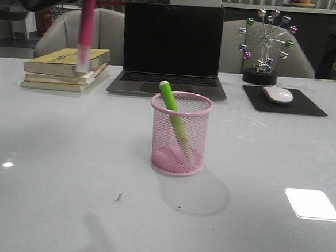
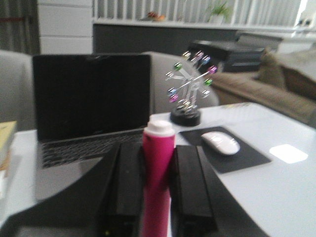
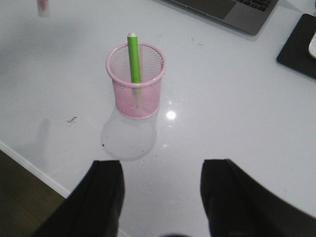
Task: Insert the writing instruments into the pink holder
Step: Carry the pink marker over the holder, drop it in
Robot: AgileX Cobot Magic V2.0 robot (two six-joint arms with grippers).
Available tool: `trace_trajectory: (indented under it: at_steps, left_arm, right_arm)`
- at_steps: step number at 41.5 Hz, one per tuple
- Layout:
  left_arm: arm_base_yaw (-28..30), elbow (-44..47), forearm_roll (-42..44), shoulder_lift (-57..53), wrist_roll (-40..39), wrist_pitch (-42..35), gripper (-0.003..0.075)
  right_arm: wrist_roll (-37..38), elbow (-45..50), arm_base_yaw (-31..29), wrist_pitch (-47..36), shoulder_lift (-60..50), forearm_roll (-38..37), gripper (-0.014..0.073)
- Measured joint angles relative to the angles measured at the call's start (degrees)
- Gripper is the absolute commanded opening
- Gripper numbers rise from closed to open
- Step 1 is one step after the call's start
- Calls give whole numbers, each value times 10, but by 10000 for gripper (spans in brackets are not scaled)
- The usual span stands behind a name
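Leaning inside the pink holder (image 1: 179, 135), a round wire-mesh cup with a rolled rim and solid base at the centre of the front view, the lime green marker (image 1: 173, 113) pokes its pale tip above the rim at upper left. The left hand (image 2: 159, 185) clamps the smooth magenta marker (image 2: 158, 177) between flat black fingers; in the front view the marker hangs blurred at upper left, before the stacked books (image 1: 65, 68). The right hand (image 3: 162, 197) hovers spread wide and empty over the glossy white desk (image 1: 49, 169). No writing is legible.
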Motion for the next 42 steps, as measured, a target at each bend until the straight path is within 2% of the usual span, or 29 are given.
trace_trajectory:
  at_steps: [5,12,28,32,36,39,42]
  left_arm:
    - [-51,-20,7,44,-9,-69,91]
    - [-96,-61,19,107,-12,-105,91]
    - [-107,-102,23,220,-14,-147,101]
    - [-107,-102,23,228,-14,-146,190]
    - [-107,-103,23,230,-14,-135,337]
    - [-107,-103,23,230,-14,-128,417]
    - [-107,-103,23,230,-14,-116,440]
  right_arm:
    - [0,0,0,0,0,0,467]
    - [0,0,0,0,0,0,467]
    - [0,0,0,0,0,0,467]
    - [0,0,0,0,0,0,467]
    - [0,0,0,0,0,0,467]
    - [0,0,0,0,0,0,467]
    - [0,0,0,0,0,0,467]
